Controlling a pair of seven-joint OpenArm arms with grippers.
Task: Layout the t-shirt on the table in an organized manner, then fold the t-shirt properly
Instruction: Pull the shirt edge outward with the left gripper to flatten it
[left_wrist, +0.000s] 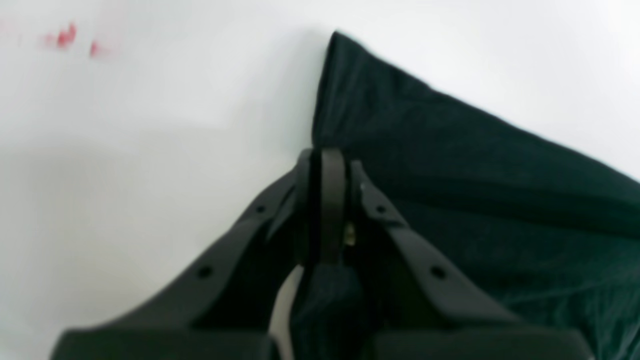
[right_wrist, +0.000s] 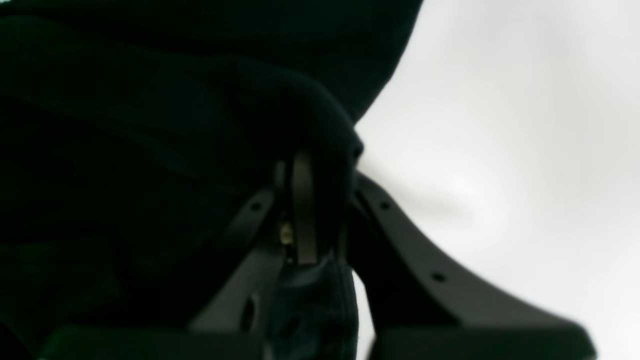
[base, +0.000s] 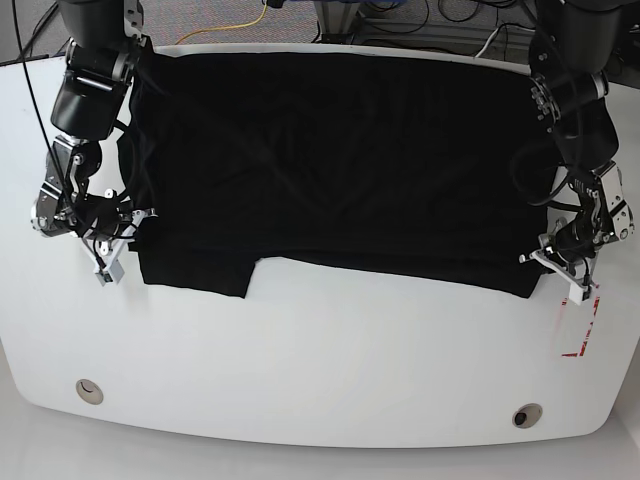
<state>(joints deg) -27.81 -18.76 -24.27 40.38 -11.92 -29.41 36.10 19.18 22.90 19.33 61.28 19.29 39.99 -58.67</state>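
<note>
The black t-shirt (base: 330, 160) lies spread wide over the far half of the white table (base: 320, 370), with its near edge stepped and a flap hanging lower at the left. My left gripper (base: 562, 268) is at the shirt's near right corner, shut on the t-shirt edge (left_wrist: 475, 175); cloth bunches between its fingers (left_wrist: 332, 200). My right gripper (base: 118, 255) is at the near left corner, shut on a fold of the t-shirt (right_wrist: 125, 150), which drapes over its fingertips (right_wrist: 302, 210). In both wrist views the white table (left_wrist: 125, 150) (right_wrist: 500, 125) shows beside the cloth.
Red tape marks (base: 578, 335) lie just in front of my left gripper, and the red tape (left_wrist: 65, 37) also shows blurred in the left wrist view. Two round grommet holes (base: 88, 390) (base: 527, 414) sit near the front edge. Cables (base: 240, 25) run behind the table.
</note>
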